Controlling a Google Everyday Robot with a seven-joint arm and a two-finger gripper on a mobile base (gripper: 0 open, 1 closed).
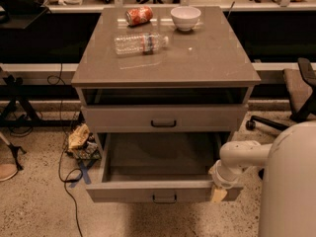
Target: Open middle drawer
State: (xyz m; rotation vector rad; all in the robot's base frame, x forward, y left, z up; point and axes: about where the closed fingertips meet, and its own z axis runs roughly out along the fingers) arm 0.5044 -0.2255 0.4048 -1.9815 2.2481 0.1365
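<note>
The middle drawer (pixel 148 191) stands pulled far out of the grey-beige cabinet. Its wide shallow grey box is empty, and a small black bar handle (pixel 164 199) sits on its flat front. The drawer above it (pixel 163 118), with a black handle, is shut. The lowest drawer is hidden under the open one. My gripper (pixel 217 182) is at the right front corner of the open drawer, at the end of the white arm (pixel 242 157) that reaches in from the right. It is close against the drawer's front edge.
On the cabinet top (pixel 207 63) lie a clear plastic bottle (pixel 140 43), a red can (pixel 138 15) and a white bowl (pixel 185 17). Crumpled rubbish and cables (pixel 81 142) lie on the floor to the left. An office chair (pixel 298 98) stands to the right.
</note>
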